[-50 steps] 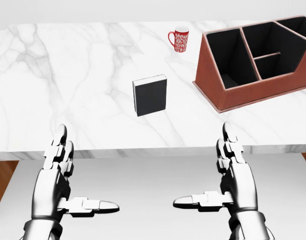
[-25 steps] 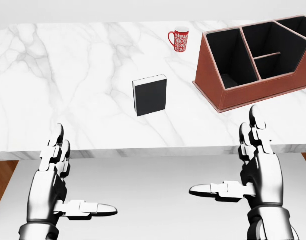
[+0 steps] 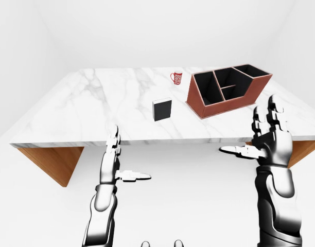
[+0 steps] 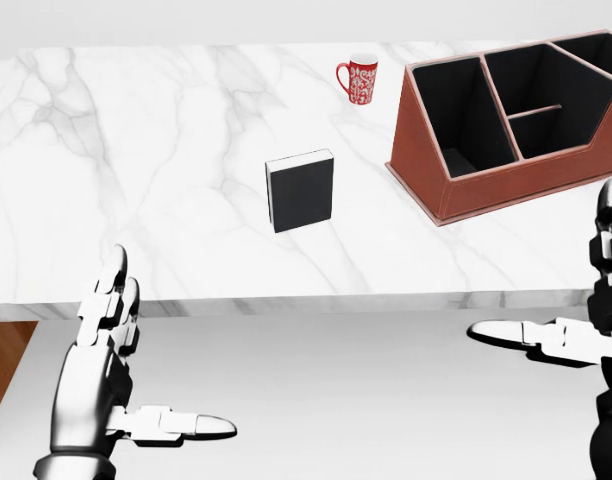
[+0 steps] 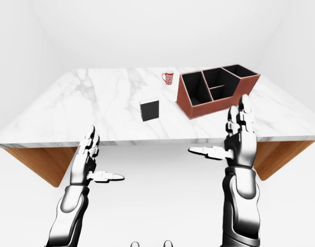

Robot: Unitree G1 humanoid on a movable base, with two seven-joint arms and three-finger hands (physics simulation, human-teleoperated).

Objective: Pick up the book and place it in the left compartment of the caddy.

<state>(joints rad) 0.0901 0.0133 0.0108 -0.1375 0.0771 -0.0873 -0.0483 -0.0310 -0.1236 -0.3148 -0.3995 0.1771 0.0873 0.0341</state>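
A black book [image 4: 300, 191] with a white page edge stands upright near the middle of the marble table [image 4: 136, 150]. To its right stands the red-brown caddy [image 4: 506, 190], black inside; its left compartment [image 4: 461, 115] holds nothing. My left hand [image 4: 171, 350] is open below the table's near edge, left of the book, thumb pointing right. My right hand [image 4: 546, 265] is open at the right edge of the head view, just below the caddy, with its fingers upright and its thumb pointing left. Neither hand touches anything.
A red patterned mug [image 4: 359, 78] stands near the table's top edge, between book and caddy. The eye views show brown wooden supports [image 3: 49, 162] under the table's two ends. White floor lies below the near edge.
My right hand has risen and swung right, from below the table edge to beside the caddy's lower corner. The left hand has hardly moved. Book, caddy and mug have not moved.
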